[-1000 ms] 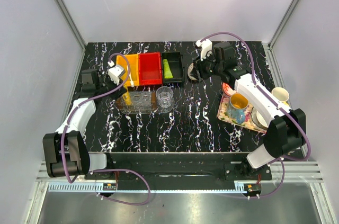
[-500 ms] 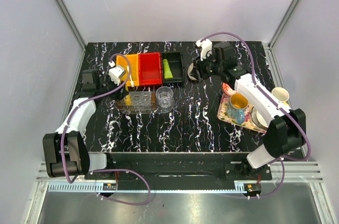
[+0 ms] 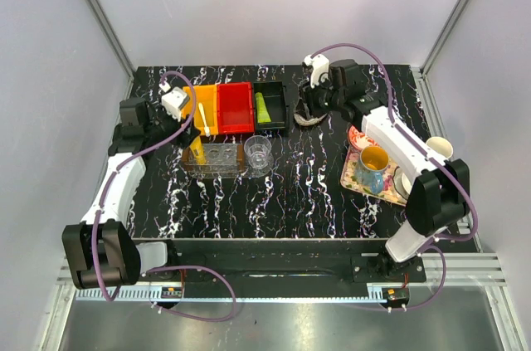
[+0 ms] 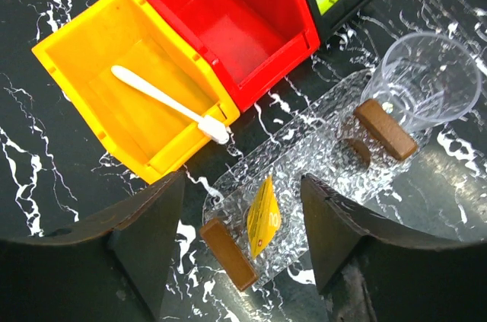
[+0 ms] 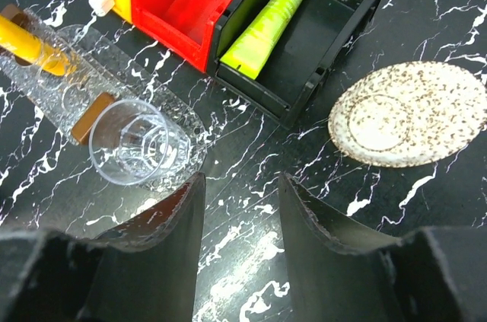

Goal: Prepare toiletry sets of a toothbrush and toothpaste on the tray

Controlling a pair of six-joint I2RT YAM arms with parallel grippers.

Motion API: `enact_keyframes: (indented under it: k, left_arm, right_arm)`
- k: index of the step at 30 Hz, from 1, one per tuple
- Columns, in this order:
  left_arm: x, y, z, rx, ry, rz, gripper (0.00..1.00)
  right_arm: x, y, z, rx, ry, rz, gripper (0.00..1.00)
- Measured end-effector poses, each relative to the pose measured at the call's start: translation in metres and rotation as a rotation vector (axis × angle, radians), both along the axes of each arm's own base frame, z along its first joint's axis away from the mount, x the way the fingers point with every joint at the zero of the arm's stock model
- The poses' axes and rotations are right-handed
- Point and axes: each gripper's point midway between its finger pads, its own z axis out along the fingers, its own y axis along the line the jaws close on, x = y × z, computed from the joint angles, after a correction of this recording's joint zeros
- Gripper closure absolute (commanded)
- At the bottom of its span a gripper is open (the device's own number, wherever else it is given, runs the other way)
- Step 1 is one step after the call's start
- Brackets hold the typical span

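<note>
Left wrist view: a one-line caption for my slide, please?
Open left claw over clear tray with yellow toothpaste; white toothbrush lies in yellow bin.

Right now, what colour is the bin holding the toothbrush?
Yellow bin, clearest in left wrist view.

No legible text, brand, number or sign appears in any view. The yellow toothpaste tube [image 4: 264, 218] on the clear tray [image 4: 319, 147] carries small dark print, too small to read.

We see the left arm [image 3: 119, 181] and right arm [image 3: 397, 137] in white shells with black joints, purple cables [image 3: 199, 319] looping alongside, and dark wedge-shaped fingers [image 4: 148, 227].
</note>
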Motion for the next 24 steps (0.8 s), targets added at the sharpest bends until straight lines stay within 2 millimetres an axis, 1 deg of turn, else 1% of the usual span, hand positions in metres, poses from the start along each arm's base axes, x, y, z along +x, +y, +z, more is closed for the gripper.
enact_keyframes:
  k: [2,5,7,11,14,16,21,24]
  left_arm:
    - [0.001,-0.002,0.008,-0.017,-0.007,0.002,0.3]
    - [-0.001,-0.006,0.018,-0.05,-0.002,0.0,0.28]
    - [-0.003,-0.008,0.024,-0.068,0.002,0.0,0.27]
    - [-0.01,-0.013,0.044,-0.103,-0.012,-0.004,0.26]
    - [-0.016,-0.016,0.063,-0.122,-0.046,-0.012,0.26]
    - [-0.02,-0.018,0.073,-0.131,-0.066,-0.018,0.26]
    - [-0.032,-0.023,0.085,-0.142,-0.09,-0.035,0.26]
    - [-0.033,-0.023,0.087,-0.142,-0.096,-0.037,0.26]
  right_arm:
    - [0.008,0.002,0.001,-0.002,0.004,-0.01,0.49]
    - [0.025,0.006,0.007,-0.005,-0.008,-0.031,0.48]
    - [0.036,0.008,0.007,-0.011,-0.011,-0.045,0.48]
    - [0.059,0.018,-0.004,-0.028,0.001,-0.057,0.48]
    - [0.076,0.028,-0.022,-0.039,0.028,-0.066,0.48]
    - [0.081,0.034,-0.037,-0.044,0.054,-0.065,0.48]
    - [0.087,0.045,-0.077,-0.071,0.121,-0.065,0.48]
    - [0.088,0.052,-0.089,-0.085,0.134,-0.059,0.48]
